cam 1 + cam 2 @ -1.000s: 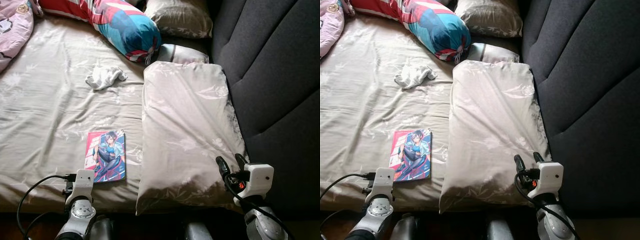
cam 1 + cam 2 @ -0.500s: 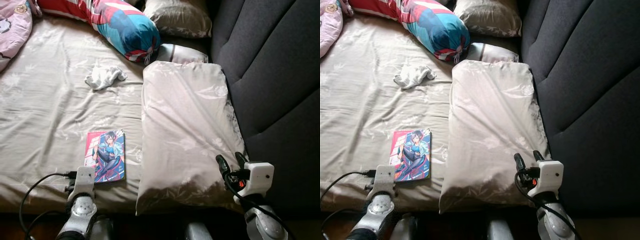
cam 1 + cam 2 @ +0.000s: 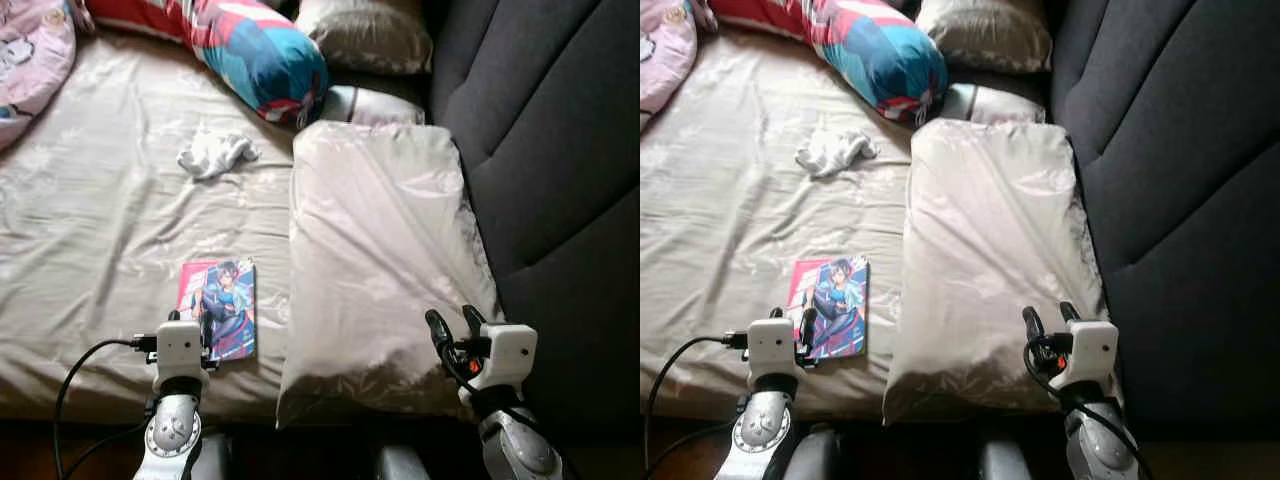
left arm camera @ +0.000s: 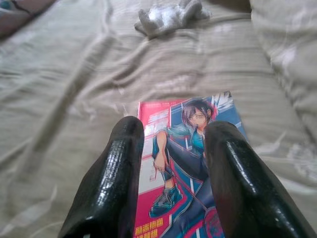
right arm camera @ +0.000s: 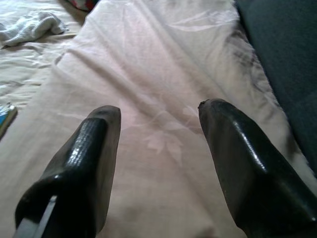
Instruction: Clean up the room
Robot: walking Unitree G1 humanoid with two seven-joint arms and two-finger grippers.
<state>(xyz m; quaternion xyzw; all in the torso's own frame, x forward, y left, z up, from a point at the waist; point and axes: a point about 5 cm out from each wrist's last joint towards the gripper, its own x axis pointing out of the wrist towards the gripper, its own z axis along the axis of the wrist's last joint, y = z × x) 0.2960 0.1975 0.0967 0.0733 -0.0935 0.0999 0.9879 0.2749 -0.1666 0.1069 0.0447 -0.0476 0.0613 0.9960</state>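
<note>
Book (image 3: 219, 308) lies on bed (image 3: 100, 230), left of pillow (image 3: 375, 260).

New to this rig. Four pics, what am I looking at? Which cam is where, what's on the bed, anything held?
It is a humanoid robot standing at a bed. Two pictures come from its head camera, looking down; the other two come from cameras on its wrists, looking along each tool's two black fingers. The left tool is open over a comic book lying on the bed sheet. The right tool is open over a large pillow. Farther off lie a crumpled white cloth and a colourful bolster. Nothing is held.
</note>
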